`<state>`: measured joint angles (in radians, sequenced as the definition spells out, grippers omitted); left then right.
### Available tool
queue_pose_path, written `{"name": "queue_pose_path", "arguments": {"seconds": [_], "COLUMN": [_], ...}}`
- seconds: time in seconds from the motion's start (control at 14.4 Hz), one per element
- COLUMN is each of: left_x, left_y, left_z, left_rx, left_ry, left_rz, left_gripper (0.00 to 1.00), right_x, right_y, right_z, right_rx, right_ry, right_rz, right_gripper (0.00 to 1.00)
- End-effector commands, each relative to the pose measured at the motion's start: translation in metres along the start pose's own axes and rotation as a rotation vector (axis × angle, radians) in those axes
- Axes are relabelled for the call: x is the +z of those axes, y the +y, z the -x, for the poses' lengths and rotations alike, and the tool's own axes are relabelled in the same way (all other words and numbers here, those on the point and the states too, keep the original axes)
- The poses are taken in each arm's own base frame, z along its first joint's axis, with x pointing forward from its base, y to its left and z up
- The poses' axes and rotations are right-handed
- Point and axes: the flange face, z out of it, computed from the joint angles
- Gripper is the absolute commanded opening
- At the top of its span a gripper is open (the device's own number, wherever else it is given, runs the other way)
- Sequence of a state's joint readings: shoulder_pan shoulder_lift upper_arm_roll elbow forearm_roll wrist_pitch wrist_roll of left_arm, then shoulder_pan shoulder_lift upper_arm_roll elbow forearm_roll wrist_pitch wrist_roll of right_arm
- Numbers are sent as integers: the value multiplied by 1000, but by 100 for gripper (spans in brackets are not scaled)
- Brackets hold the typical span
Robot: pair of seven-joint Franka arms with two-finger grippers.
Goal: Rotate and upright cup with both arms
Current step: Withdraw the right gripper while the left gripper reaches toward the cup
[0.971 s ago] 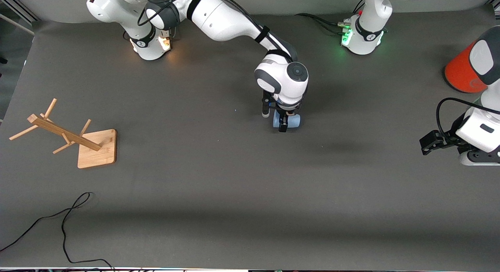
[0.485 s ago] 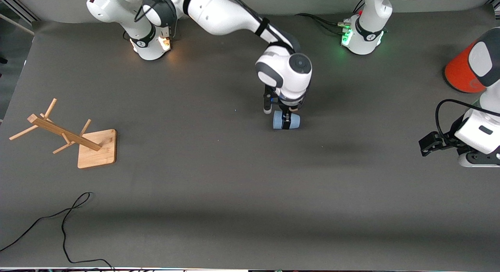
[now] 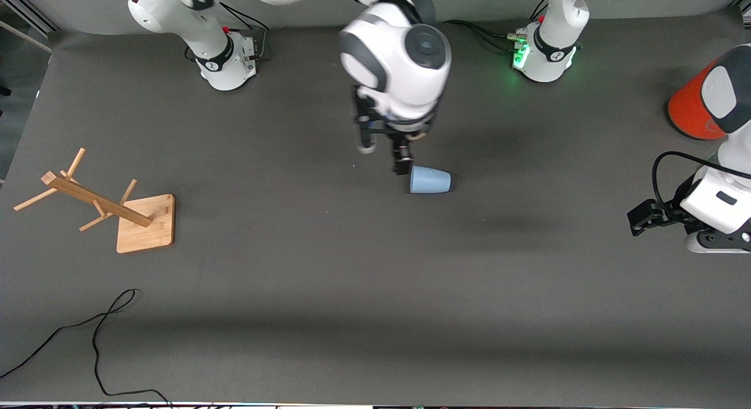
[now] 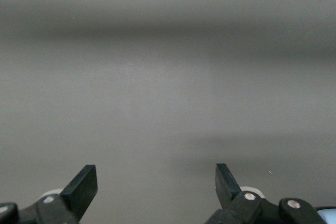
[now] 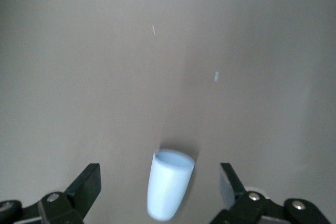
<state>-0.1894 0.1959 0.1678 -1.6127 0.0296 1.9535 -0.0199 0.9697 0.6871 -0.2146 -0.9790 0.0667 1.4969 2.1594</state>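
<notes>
I see the light-blue cup (image 3: 430,180) (image 5: 169,183) lying on its side mid-table, rim away from the left arm's end. My right gripper (image 3: 384,154) (image 5: 157,182) hangs above it, fingers spread, holding nothing. The left gripper (image 3: 639,215) (image 4: 156,182) waits, spread, near the orange can (image 3: 692,107). The wooden rack (image 3: 102,206) stands upright.

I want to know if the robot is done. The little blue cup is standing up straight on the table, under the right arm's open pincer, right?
Not quite. The cup is lying on its side, not standing, as the front view shows. The rest holds: the right pincer hangs open above it.
</notes>
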Motion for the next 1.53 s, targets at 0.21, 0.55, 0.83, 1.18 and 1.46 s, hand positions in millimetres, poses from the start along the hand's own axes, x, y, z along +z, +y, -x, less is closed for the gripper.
{"name": "queue_pose_path", "arguments": {"seconds": [0.21, 0.55, 0.83, 1.18, 1.46], "left_x": [7, 26, 6, -12, 8], "left_y": [5, 13, 72, 167, 309], "left_z": [-3, -7, -9, -10, 25], "left_rx": [11, 1, -19, -178, -264], "left_ry": [-27, -54, -37, -80, -65], "left_rz": [-15, -13, 10, 13, -92], "left_gripper": [100, 100, 100, 100, 100], "right_x": [-81, -88, -73, -61, -65], "right_y": [-9, -6, 16, 41, 44], "right_z": [-221, -402, -513, -573, -603], "right_rx": [-416, -719, -876, -1136, -1324], "right_ry": [-79, -132, -163, -73, -15], "right_rz": [80, 40, -73, -152, -198], "right_gripper": [100, 100, 100, 100, 100]}}
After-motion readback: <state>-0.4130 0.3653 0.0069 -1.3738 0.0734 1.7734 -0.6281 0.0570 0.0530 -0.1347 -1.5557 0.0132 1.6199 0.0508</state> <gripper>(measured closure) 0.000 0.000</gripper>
